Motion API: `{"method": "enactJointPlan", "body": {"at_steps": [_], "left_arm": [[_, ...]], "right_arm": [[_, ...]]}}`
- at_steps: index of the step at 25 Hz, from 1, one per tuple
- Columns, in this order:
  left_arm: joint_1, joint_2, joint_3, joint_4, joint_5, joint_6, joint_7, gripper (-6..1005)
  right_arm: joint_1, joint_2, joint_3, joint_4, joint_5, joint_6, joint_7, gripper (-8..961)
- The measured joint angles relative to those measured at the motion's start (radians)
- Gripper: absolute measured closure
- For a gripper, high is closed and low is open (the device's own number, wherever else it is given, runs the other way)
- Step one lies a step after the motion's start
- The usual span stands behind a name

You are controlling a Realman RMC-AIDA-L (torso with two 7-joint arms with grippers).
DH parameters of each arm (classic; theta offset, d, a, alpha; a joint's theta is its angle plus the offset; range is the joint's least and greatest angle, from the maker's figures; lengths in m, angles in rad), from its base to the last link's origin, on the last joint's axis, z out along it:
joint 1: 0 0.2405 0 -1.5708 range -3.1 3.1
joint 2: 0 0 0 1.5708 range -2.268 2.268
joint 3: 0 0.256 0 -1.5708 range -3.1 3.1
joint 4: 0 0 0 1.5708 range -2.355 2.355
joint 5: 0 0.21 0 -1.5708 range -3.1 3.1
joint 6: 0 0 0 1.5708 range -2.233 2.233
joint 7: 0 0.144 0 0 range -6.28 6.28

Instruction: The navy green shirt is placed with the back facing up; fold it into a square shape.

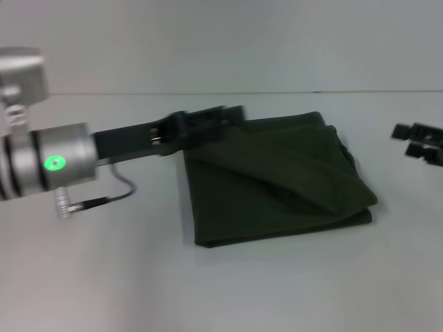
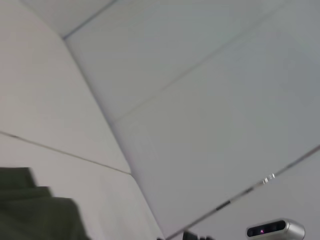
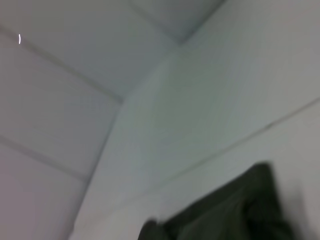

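The left hand reaches from the robot's left to the far left corner of the navy green shirt, low over the cloth or touching it; blur and the dark casing hide its fingers, so I cannot tell whether it pinches fabric or hangs free. The shirt lies near the middle of the white counter, already folded to a thick, roughly square pad with layered edges at its right side. Farther right, the right hand sits well apart from the shirt at the edge of the head view, and I cannot tell how its fingers stand either.

The likely failure here is undoing the stack: if the left hand has hold of the top layer when it pulls away, that layer could lift and slide, opening the right-hand edges and spoiling the square. A low sweep could also drag the whole pad across the smooth counter.

Only the head view shows the hands and the full outline. The left wrist view gives one dark corner of cloth against white panels, plus a small camera unit low in its frame. The right wrist view catches a blurred fold of shirt.
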Motion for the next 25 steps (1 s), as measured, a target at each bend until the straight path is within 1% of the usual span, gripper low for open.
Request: {"method": "enactJointPlan", "body": {"at_steps": [1, 3, 6, 9, 13, 17, 21, 25], "left_arm": [[0.011, 0.012, -0.013, -0.007, 0.0, 0.015, -0.008, 350], [0.04, 0.033, -0.049, -0.013, 0.0, 0.059, -0.016, 256], [0.076, 0.04, -0.113, -0.007, 0.006, 0.113, -0.012, 114], [0.099, 0.042, -0.181, 0.01, 0.057, 0.164, -0.009, 75], [0.117, 0.045, -0.237, 0.015, 0.106, 0.201, -0.002, 36], [0.127, 0.043, -0.268, 0.015, 0.107, 0.226, 0.015, 36], [0.122, 0.041, -0.275, 0.015, 0.106, 0.238, 0.019, 36], [0.12, 0.037, -0.275, 0.011, 0.105, 0.235, 0.017, 36]], "right_arm": [[0.02, -0.005, -0.017, 0.0, -0.029, -0.006, 0.013, 175], [0.067, -0.011, -0.048, -0.001, -0.088, -0.016, 0.041, 176], [0.148, -0.014, -0.084, -0.002, -0.172, -0.024, 0.074, 177], [0.217, -0.014, -0.11, -0.002, -0.236, -0.023, 0.087, 179], [0.289, -0.01, -0.144, -0.02, -0.327, -0.007, 0.102, 180], [0.342, 0.009, -0.185, -0.055, -0.453, 0.025, 0.11, 182], [0.378, 0.027, -0.224, -0.067, -0.554, 0.081, 0.117, 184], [0.396, 0.046, -0.28, -0.057, -0.578, 0.137, 0.117, 186]]}}
